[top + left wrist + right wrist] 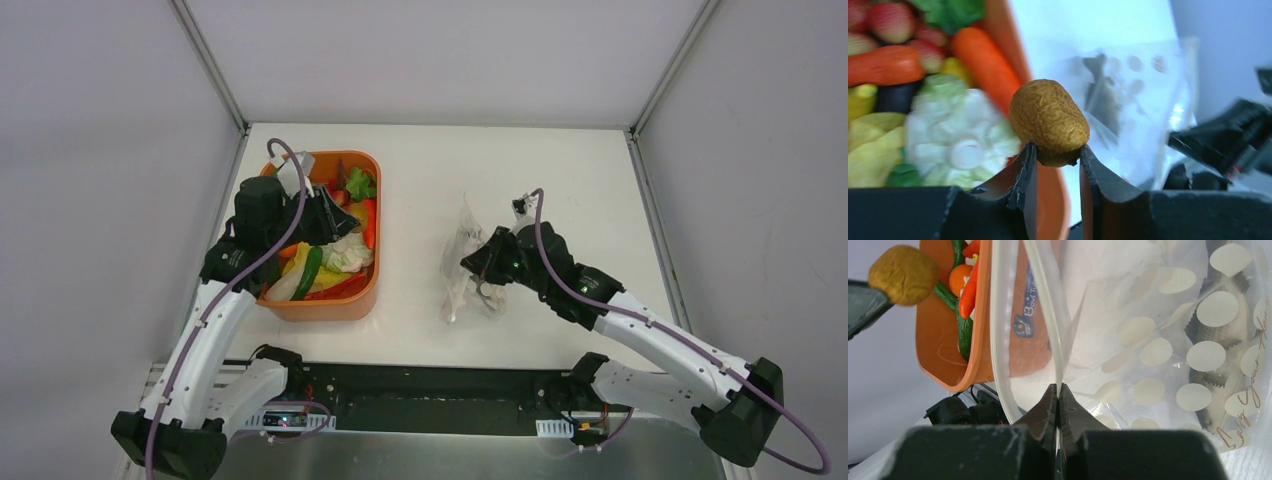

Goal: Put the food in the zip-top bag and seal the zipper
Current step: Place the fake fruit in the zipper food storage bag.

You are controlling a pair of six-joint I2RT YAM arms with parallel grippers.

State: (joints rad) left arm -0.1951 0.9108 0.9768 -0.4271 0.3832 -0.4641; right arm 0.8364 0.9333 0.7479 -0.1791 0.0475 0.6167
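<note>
I had my left gripper clenched on the lower tip of a brown toy potato by the rim of the orange tub, a shallow hold I judged slip-prone on something so light and hard, while my right gripper pinched the zipper of the limp, slick zip-top bag beside the tub.

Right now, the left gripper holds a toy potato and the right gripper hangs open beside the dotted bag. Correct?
No: the right gripper is shut on the zipper edge of the dotted bag, per the right wrist view. The left gripper holds the toy potato.
</note>
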